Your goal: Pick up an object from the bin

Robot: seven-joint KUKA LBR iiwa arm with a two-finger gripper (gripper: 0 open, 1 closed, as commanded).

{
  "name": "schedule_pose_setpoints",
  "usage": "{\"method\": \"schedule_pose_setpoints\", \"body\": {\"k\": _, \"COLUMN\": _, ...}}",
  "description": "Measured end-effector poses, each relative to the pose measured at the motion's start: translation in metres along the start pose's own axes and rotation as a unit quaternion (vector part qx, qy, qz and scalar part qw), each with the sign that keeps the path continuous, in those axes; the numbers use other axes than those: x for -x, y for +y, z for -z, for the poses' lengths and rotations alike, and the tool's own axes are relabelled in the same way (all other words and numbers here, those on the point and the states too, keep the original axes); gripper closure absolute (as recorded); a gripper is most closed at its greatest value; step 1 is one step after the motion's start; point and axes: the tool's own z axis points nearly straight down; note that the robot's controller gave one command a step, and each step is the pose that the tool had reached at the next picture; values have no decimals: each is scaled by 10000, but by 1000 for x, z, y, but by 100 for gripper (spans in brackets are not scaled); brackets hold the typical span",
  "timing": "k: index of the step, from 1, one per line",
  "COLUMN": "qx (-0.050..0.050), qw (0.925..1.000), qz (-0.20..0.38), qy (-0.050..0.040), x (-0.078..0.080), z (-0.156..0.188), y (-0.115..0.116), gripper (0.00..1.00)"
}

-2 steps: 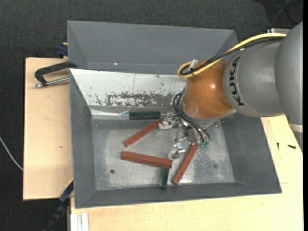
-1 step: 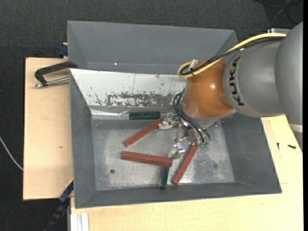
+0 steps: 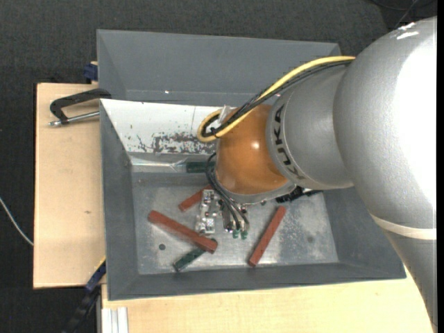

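One camera looks down on the grey metal bin (image 3: pixel 208 68) from above, tilted somewhat to one side. The bin's far wall, toward the top of the frame, shows its inner face broadly, while the near wall along the bottom is foreshortened to a narrow band. The camera stands close — the bin takes up the frame's middle, rim included. The arm (image 3: pixel 368 116) enters from the right and bulks large in the upper right — nearer the lens than the bin's floor.

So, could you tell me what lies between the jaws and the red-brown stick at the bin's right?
Only bare bin floor; the camera view shows an open gap between the jaws and the red-brown stick.
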Motion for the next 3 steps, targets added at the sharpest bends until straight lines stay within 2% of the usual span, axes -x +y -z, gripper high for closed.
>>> {"method": "schedule_pose_setpoints", "body": {"k": 1, "qx": -1, "qw": 10000, "qz": 1, "qy": -6, "x": 0, "z": 0, "y": 0, "gripper": 0}}
{"method": "schedule_pose_setpoints", "body": {"k": 2, "qx": -2, "qw": 10000, "qz": 2, "qy": -5, "x": 0, "z": 0, "y": 0, "gripper": 0}}
{"method": "schedule_pose_setpoints", "body": {"k": 3, "qx": 10, "qw": 10000, "qz": -32, "qy": -22, "x": 58, "z": -8, "y": 3, "gripper": 0}}
